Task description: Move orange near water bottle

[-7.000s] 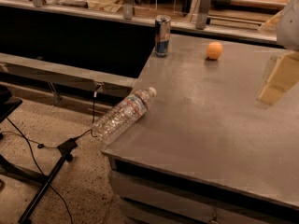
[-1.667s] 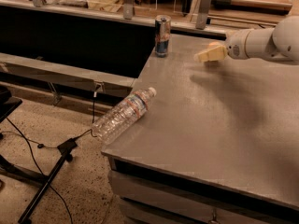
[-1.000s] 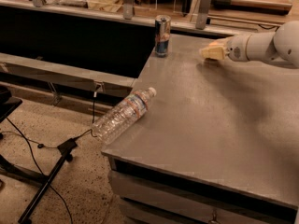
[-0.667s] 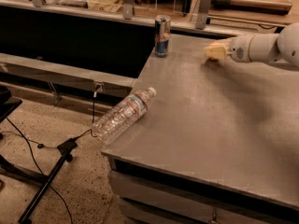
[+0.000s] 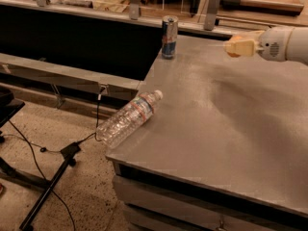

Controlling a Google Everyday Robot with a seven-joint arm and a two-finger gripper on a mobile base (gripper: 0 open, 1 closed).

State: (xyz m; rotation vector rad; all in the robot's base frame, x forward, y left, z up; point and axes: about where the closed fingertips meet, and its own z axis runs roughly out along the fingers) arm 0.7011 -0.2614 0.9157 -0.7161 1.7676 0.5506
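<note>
The water bottle lies on its side at the grey table's left edge, white cap toward the table and its base hanging out over the floor. My gripper is at the far right of the table, reaching in from the right on a white arm. It is shut on the orange, of which only a small orange sliver shows under the cream fingers. The orange is far from the bottle, held just above the tabletop.
A blue-silver drink can stands at the table's far left corner. A dark counter with rails runs along the back and left. Cables and a stand leg lie on the speckled floor at the left.
My gripper came onto the orange at the far side of the table, closed around it, and has shifted to the right and slightly up with it. Bottle and can have not moved.
</note>
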